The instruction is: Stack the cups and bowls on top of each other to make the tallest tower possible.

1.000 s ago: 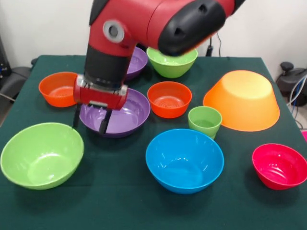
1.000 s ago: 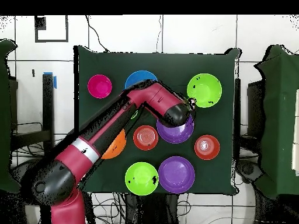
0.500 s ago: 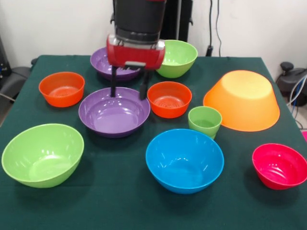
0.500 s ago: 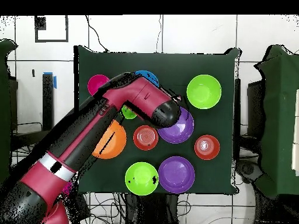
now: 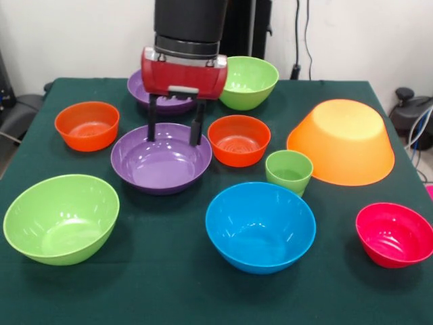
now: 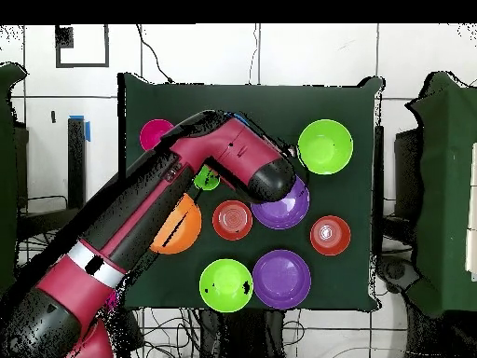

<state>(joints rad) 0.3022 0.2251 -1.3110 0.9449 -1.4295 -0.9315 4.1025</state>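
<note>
My gripper [image 5: 174, 127] hangs with its two black fingers [image 5: 152, 123] spread apart and nothing between them, tips high above the table, in front of the near rim of the wide purple bowl [image 5: 161, 161] in the middle left of the front view. Nothing is stacked yet: every bowl sits alone on the green table [image 5: 169, 291].

I judge the step in hand to be taking this purple bowl by its rim. To do it well I should come down so one finger goes inside the wall and the other outside, then close firmly, since the glossy plastic looks slippery and the shallow wall gives little to bite on. I must lift straight up to clear the orange-red bowl [image 5: 238, 139] just to the right.

The light-green cup [image 5: 289, 172] stands right of centre, between the blue bowl [image 5: 260, 226] and the tipped orange-yellow bowl [image 5: 342, 142].

My wrist hides much of the second purple bowl [image 5: 139, 88] at the upper middle. In the overhead view my arm [image 6: 158, 219] covers the fingers, most of the blue bowl, and part of the orange-yellow one, so just how far the tips are from the rim I cannot tell.
</note>
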